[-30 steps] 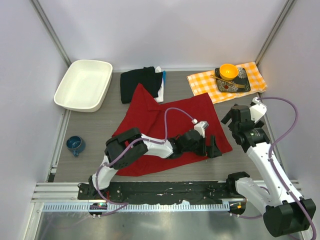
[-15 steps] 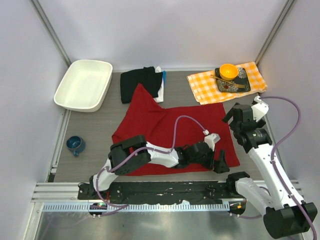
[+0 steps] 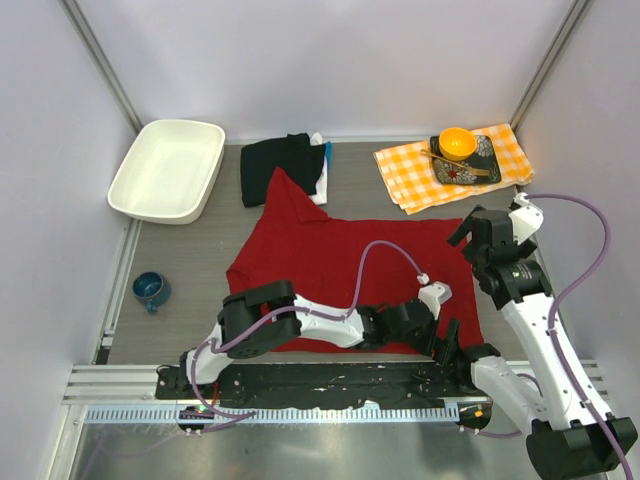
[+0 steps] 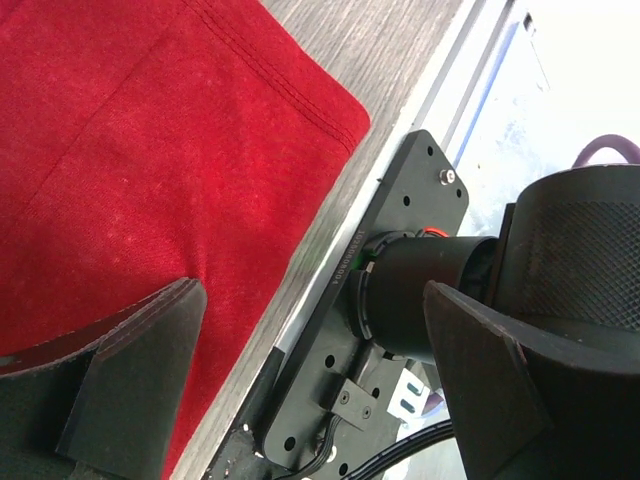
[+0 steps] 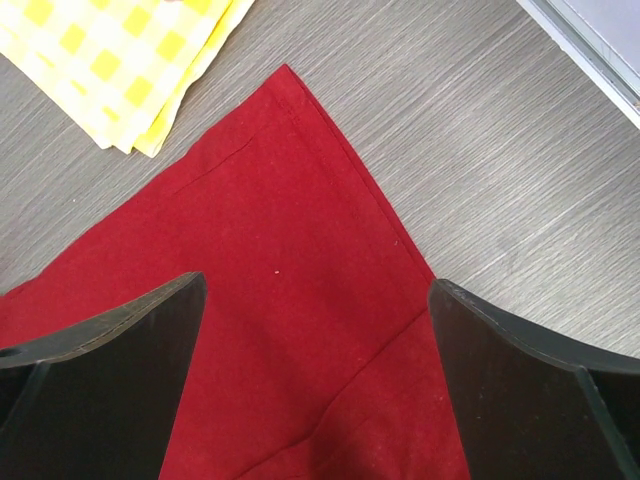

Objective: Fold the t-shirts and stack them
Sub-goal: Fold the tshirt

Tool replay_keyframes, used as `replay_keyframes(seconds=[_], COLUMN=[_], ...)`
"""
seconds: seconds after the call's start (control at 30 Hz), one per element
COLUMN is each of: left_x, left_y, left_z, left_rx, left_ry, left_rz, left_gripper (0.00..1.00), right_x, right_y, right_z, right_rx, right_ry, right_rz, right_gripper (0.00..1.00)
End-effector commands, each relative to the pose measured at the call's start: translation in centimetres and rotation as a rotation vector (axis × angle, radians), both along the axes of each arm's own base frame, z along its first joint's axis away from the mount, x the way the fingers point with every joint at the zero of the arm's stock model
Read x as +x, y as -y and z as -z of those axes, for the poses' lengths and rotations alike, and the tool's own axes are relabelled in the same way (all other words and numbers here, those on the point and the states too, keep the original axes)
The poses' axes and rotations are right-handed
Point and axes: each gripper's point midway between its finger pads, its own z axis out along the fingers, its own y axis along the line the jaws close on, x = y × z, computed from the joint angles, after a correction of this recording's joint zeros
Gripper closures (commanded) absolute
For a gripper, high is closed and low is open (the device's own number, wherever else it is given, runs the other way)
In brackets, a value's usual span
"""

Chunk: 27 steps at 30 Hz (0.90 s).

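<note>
The left gripper, jaws spread and empty, has slid to the near right edge, and the bright red short-sleeved t-shirt now lies wider and flatter mid-table. It is spread out, faintly creased and not yet folded. The right gripper hangs open over its far right corner. A folded black t-shirt touches its far tip.

Setting: we log a robotics lab test cell. Evidence: plain white panel walls, bare aluminium frame posts, grey wood-grain tabletop, slotted aluminium rail, black drilled mounting plate.
</note>
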Motion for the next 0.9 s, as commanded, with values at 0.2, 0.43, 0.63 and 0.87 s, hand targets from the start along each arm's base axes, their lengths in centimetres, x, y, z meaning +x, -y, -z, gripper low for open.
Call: replay_keyframes(seconds=[0.2, 0.43, 0.63, 0.87], left_x=[5.1, 22.5, 32.2, 40.8], left_y=[-4.5, -17.3, -27.5, -34.6], left_z=[-11.5, -16.5, -17.8, -16.4], left_rx=[0.146, 0.16, 0.252, 0.355], left_ry=[0.163, 0.113, 0.079, 0.035], left_rz=[-0.075, -0.458, -0.7, -0.852], left_gripper=[0.0, 0.0, 0.0, 0.02], right_x=[5.0, 11.3, 16.4, 16.7], right_y=[-1.4, -4.7, -6.2, -6.8], right_z=[-1.6, -0.7, -0.3, 0.3], right_rx=[0.068, 0.167, 0.137, 0.157], right_ry=[0.071, 0.065, 0.019, 0.034], right_rz=[0.015, -0.061, -0.143, -0.166], right_gripper=[0.0, 0.0, 0.02, 0.04])
